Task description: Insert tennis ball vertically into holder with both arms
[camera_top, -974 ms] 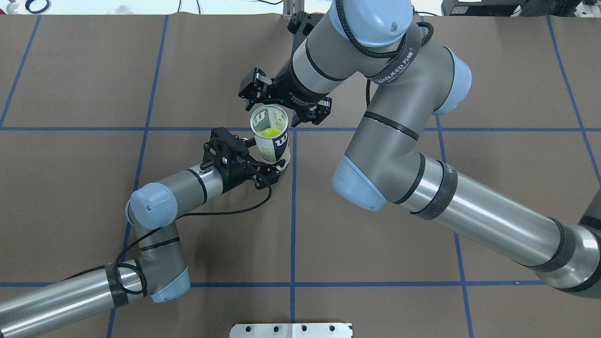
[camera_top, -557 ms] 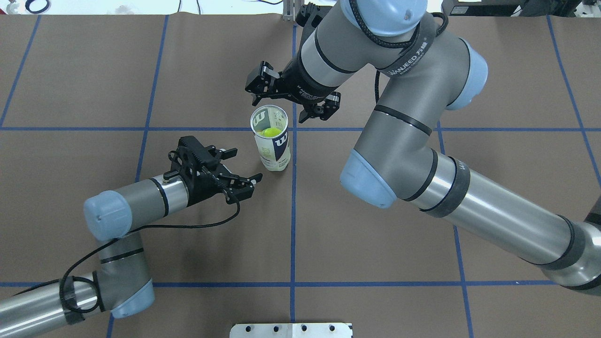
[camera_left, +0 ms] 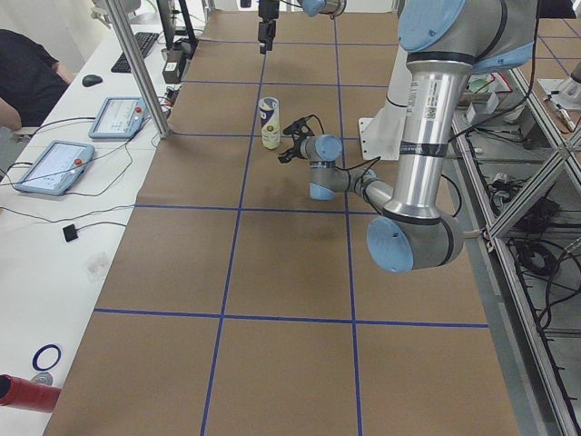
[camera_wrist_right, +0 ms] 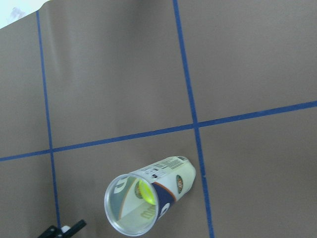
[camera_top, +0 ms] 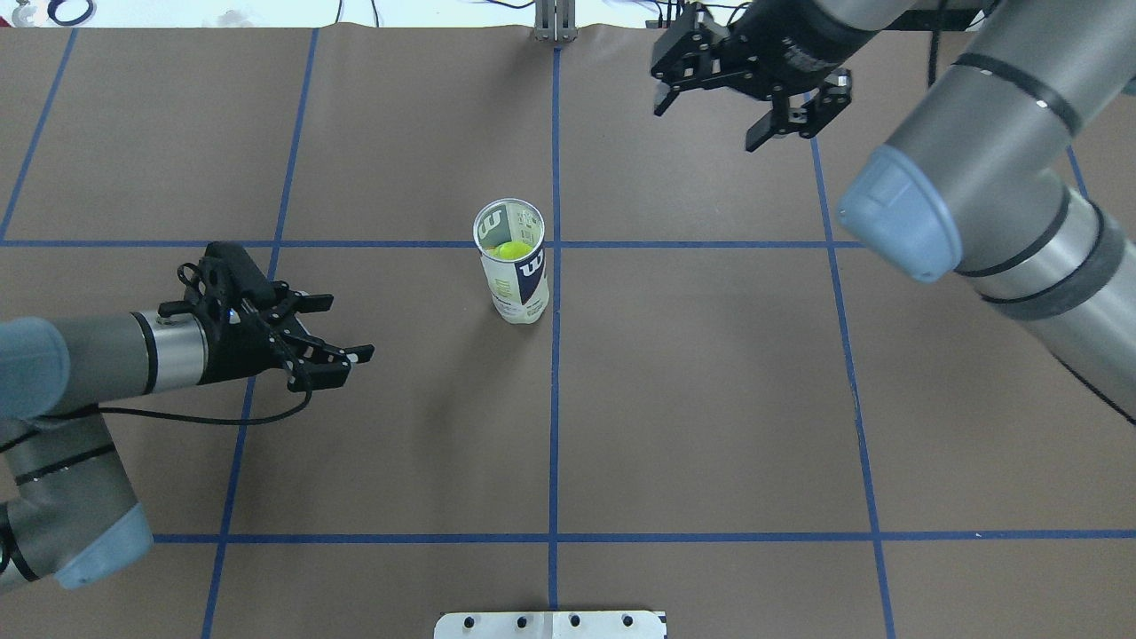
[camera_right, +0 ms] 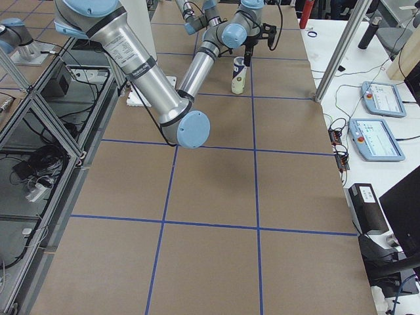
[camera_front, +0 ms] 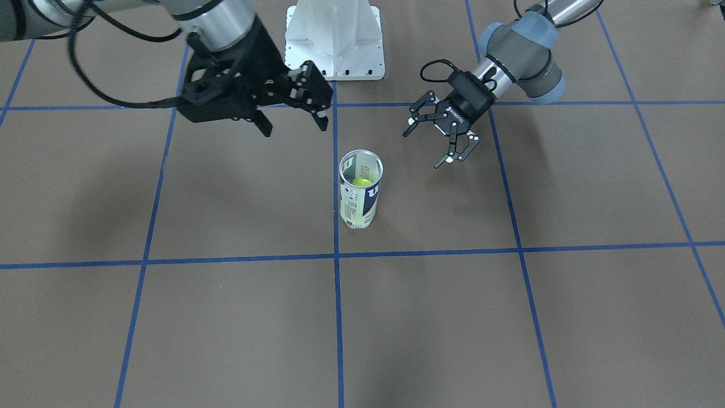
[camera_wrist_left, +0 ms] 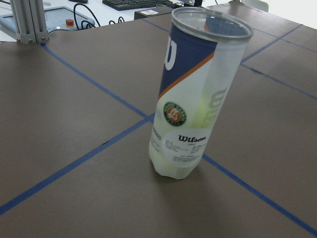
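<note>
The left claw is spread wide with nothing between its fingers. It hangs over the bench, well apart from the holder, and touches nothing. The right claw is also wide open and empty. It is held above the bench on the far side of the holder and well clear of it.

The holder, a clear Wilson tennis-ball can, stands upright on the bench with its mouth open. Its base is just beside a crossing of the blue tape lines, and neither claw is on it. A yellow-green tennis ball lies inside it and is seen through the mouth.

The left wrist view shows the ball only as a pale tint behind the label, so its depth is hard to judge. That view shows none of the left claw's own fingers. The right wrist view shows only one black fingertip at the bottom edge. In the overhead view the right arm's upper part is cut off by the frame, and only a strip of the white pedestal base shows at the bottom. In both side views the claws are too small to read.
</note>
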Available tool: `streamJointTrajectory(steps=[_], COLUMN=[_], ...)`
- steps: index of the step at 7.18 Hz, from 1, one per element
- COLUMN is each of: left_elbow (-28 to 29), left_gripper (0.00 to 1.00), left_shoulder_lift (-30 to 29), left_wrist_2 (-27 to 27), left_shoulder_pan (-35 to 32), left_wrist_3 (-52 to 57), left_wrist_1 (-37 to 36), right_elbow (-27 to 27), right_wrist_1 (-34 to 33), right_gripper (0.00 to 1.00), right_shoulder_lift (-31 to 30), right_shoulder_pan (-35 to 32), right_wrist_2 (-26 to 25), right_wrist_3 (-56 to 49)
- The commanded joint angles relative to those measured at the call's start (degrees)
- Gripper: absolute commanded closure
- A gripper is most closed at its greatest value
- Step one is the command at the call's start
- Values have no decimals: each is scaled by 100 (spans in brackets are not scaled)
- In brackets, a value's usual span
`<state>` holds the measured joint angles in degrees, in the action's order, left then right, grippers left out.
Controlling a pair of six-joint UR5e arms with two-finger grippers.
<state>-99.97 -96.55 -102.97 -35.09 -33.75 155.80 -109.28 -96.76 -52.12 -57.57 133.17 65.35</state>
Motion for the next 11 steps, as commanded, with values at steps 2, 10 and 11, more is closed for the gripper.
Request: streamJointTrajectory(steps=[2, 10, 11], left_elbow=[-137, 625, 750], left_gripper=[1, 0, 0], left_shoulder_lift=[-74, -400, -130], left_wrist_2=[-1575, -1858, -2284], left_shoulder_pan=[-1803, -5057, -5408], left_wrist_3=[680, 4987, 5123], left_wrist_1=[-2644, -6772, -6677], right_elbow=[221, 2499, 2647], right_wrist_1=[-280, 591, 754], right_gripper=[1, 0, 0], right_shoulder_lift=[-1411, -3136, -3085], right_shoulder_pan=[-955, -3005, -3005], right_wrist_2=[184, 377, -406], right_wrist_3=[-3122, -8505, -8530])
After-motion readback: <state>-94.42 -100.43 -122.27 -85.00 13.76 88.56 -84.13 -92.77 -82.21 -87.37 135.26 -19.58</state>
